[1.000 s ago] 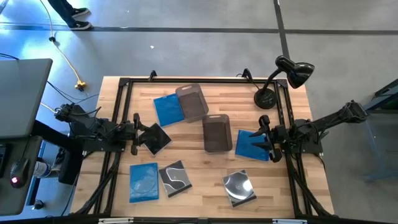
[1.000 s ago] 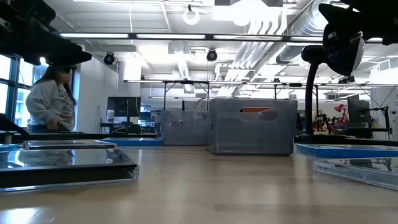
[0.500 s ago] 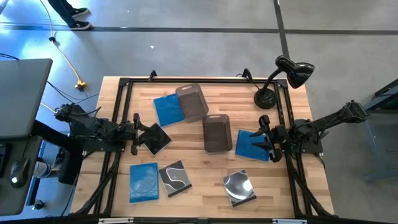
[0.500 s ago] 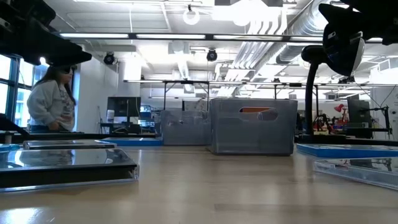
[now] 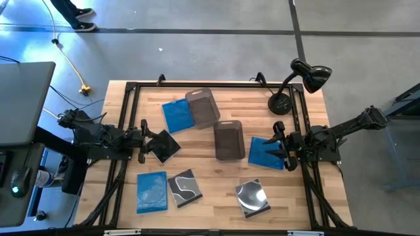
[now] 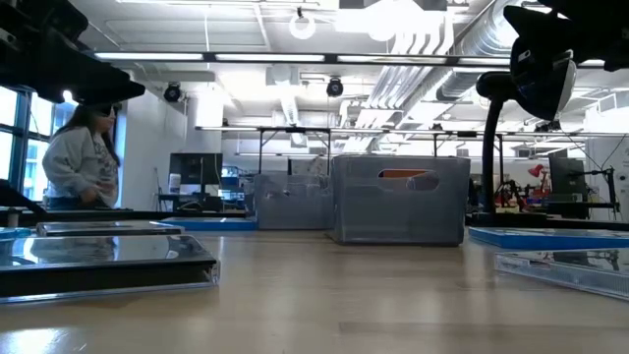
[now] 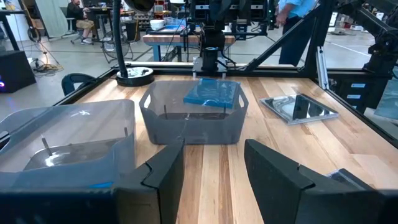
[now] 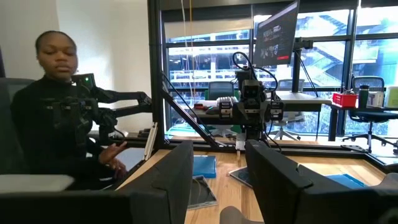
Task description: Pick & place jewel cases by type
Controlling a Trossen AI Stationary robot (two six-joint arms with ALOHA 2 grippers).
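Both grippers' jaws stand spread with nothing between them. Taking the nearer smoky-grey tub (image 5: 228, 140) at the table's middle as landmark: the left gripper (image 5: 148, 141) waits well to its left, over a dark jewel case (image 5: 165, 146); the right gripper (image 5: 279, 145) sits just to its right, over a blue jewel case (image 5: 264, 153). A second tub (image 5: 202, 108) lies up-left of it, beside another blue case (image 5: 176, 115). Below the landmark lie a blue case (image 5: 151, 191), a black-and-grey case (image 5: 184, 187) and a silver-faced case (image 5: 252, 196). A desk lamp (image 5: 296, 82) stands up-right.

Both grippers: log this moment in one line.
left gripper: open, over black case | right gripper: open, over blue case | none held
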